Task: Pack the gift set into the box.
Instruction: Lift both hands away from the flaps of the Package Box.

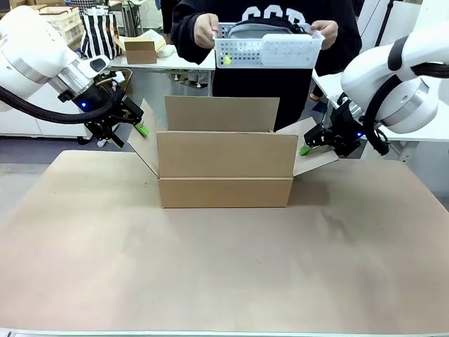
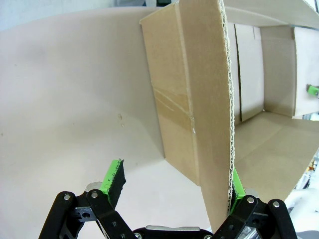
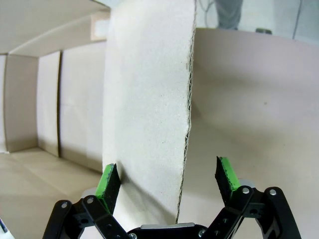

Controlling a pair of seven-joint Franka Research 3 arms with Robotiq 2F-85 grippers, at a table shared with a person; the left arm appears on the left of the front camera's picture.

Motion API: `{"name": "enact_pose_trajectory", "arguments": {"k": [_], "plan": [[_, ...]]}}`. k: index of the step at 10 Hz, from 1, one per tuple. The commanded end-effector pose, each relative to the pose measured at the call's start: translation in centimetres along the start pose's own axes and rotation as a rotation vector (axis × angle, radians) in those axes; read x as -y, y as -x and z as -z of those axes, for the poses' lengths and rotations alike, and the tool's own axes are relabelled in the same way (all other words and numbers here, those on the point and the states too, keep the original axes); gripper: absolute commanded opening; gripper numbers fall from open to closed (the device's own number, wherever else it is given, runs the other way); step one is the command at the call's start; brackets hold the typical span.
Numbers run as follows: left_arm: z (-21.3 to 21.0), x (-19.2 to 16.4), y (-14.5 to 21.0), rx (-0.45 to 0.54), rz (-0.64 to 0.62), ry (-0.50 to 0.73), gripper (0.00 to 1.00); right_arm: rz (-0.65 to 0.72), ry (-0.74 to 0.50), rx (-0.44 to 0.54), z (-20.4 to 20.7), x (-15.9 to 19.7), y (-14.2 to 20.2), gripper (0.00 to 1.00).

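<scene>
the box (image 1: pixel 224 172) stood open-flapped at the middle of the brown tabletop (image 1: pixel 224 274), its floor bare cardboard. beyond it a person's hands (image 1: pixel 208 31) held a white basket (image 1: pixel 266 50) with something dark inside. the left fingers (image 2: pixel 113 180) and right fingers (image 3: pixel 227 175) were released, spread wide, each pair astride a side flap (image 2: pixel 199 99).

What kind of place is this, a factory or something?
Probably a robotics lab or test room, not a factory: the white left arm and right arm flank an open box on a table, a person across it holds a white basket, and a cluttered side table stands behind.
</scene>
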State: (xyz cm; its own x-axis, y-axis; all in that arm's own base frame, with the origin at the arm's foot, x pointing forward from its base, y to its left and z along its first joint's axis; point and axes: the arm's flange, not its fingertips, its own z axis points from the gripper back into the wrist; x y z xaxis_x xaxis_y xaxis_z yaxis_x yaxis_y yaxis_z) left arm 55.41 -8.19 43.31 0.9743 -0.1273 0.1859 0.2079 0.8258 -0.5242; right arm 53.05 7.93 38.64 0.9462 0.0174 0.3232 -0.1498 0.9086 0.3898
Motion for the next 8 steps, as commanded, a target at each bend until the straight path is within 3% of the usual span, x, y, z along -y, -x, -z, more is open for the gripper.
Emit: {"name": "enact_pose_trajectory", "arguments": {"k": [1,8], "plan": [[-0.20,0.22,0.15,-0.001,-0.010,-0.014,1.00,0.009,0.010,0.004,-0.23,-0.24,-0.30,1.00],[-0.20,0.22,0.15,-0.001,-0.010,-0.014,1.00,0.009,0.010,0.004,-0.23,-0.24,-0.30,1.00]]}}
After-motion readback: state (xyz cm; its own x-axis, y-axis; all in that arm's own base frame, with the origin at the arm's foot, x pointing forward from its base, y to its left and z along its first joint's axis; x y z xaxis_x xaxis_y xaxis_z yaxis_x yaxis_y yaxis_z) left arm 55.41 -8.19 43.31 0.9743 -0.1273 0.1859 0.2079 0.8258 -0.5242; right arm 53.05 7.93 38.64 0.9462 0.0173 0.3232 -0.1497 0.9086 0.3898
